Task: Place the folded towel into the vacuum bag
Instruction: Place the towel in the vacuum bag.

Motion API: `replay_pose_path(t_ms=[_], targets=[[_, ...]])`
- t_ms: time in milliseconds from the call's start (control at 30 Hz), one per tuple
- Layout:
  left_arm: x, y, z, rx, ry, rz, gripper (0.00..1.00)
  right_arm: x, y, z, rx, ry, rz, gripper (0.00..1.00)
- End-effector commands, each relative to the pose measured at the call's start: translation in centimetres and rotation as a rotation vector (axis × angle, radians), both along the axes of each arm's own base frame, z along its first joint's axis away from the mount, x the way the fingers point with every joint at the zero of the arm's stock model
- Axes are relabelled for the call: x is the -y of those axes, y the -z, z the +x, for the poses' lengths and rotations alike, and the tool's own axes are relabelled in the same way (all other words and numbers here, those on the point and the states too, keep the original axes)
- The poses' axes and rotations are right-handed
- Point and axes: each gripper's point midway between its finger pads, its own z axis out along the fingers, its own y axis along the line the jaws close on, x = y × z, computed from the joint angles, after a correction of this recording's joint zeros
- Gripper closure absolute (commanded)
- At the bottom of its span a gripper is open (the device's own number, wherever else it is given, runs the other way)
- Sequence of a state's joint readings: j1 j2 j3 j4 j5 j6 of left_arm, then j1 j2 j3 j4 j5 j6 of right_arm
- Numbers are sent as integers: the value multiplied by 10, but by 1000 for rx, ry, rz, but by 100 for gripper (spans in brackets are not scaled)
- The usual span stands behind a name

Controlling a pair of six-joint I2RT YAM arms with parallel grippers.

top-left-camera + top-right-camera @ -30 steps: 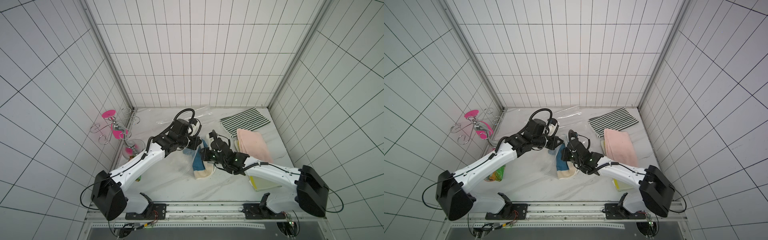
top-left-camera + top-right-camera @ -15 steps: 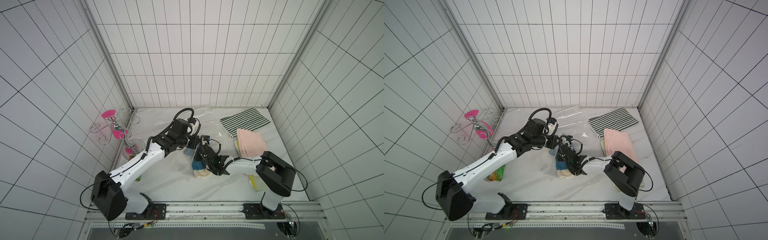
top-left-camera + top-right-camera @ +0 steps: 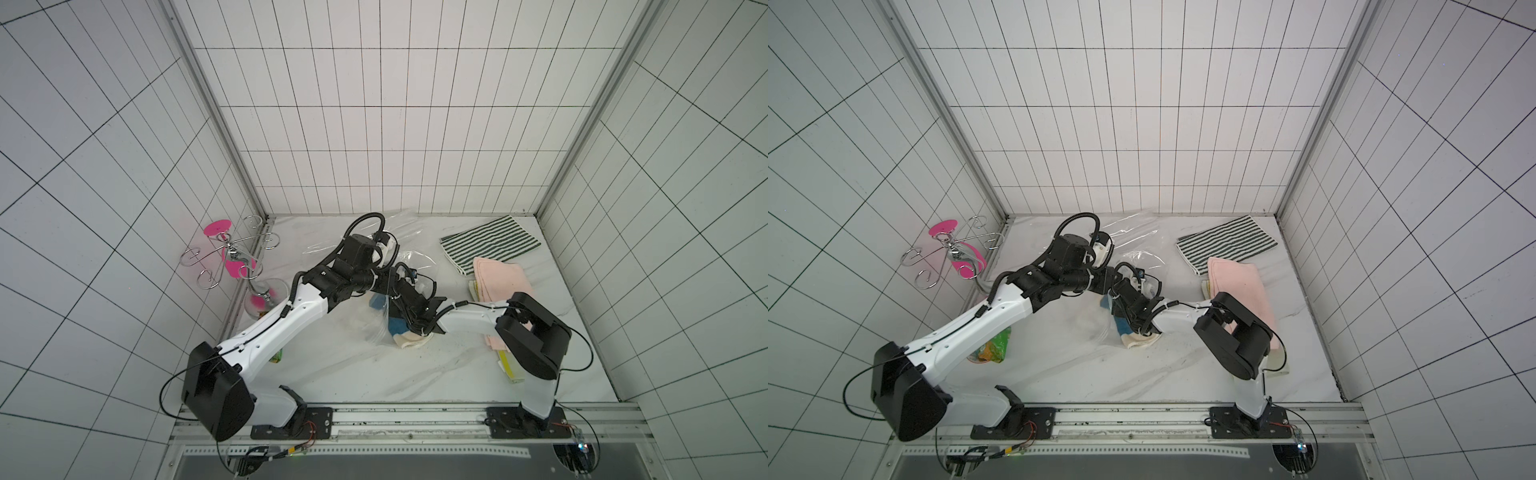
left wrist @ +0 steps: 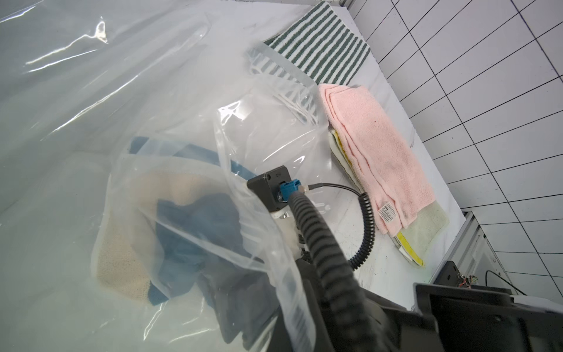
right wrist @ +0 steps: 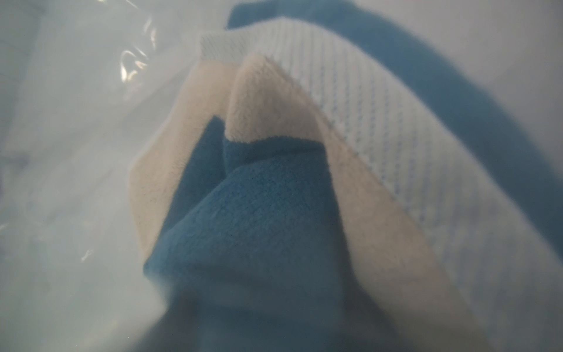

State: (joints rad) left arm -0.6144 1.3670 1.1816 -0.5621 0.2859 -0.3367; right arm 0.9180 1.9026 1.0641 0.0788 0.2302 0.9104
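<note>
Right arm (image 3: 469, 326) has folded its elbow and pushed deeper, so the blue-and-cream towel (image 4: 182, 231) now sits in the vacuum bag (image 4: 91, 76) mouth. The right gripper is buried under film, so I can't tell its spread. Left gripper (image 3: 386, 284) is pinched tight on the bag lip, likely propping it open.

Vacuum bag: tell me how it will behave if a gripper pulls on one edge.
Probably floppy: the vacuum bag creases and drapes over the blue and beige towel rather than holding a shape. Likely light for its size, since the film is thin enough to see through. Its glossy surface may slip or stretch when pulled.
</note>
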Motion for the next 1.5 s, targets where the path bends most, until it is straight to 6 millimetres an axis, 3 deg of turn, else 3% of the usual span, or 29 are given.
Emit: replay_pose_path(t_ms=[0,100,200,333,467,600,700,800,867,933,1067,1133,1300,1367,1467], targets=[[18,-27,-7,55,76,-77,100,-3,31,-20,-135,-25,29,53],[20,-22,-5,52,80,-69,100,-20,2,-11,-19,-95,107,79],[22,-14,-5,31,89,-57,100,-45,-56,-6,214,-231,229,85],[27,-19,-9,31,105,-77,100,-81,-129,-19,480,-462,400,91],[24,-36,-16,62,114,-100,100,-95,-153,-30,612,-586,513,97],[15,-27,-22,64,119,-62,100,-119,-136,-37,530,-713,557,97],[6,-13,-23,30,105,-46,100,-121,-81,-30,325,-667,476,92],[-1,-5,-22,8,87,-42,100,-98,-14,-29,22,-537,318,82],[-4,-3,-20,9,75,-38,100,-85,2,-35,-66,-494,273,60],[-7,-1,-17,11,63,-38,100,-73,1,-38,-94,-470,235,40],[-16,-4,-5,8,10,-35,100,-51,-35,-48,-56,-519,179,24],[-23,-9,1,17,-21,-33,100,-37,-47,-57,-67,-530,171,24],[-33,-11,10,65,-55,-12,100,10,-35,-89,-195,-474,153,25],[-33,-13,9,63,-49,-16,100,34,-27,-100,-238,-422,153,27],[-32,-14,7,62,-41,-24,100,75,-32,-102,-223,-324,93,27]])
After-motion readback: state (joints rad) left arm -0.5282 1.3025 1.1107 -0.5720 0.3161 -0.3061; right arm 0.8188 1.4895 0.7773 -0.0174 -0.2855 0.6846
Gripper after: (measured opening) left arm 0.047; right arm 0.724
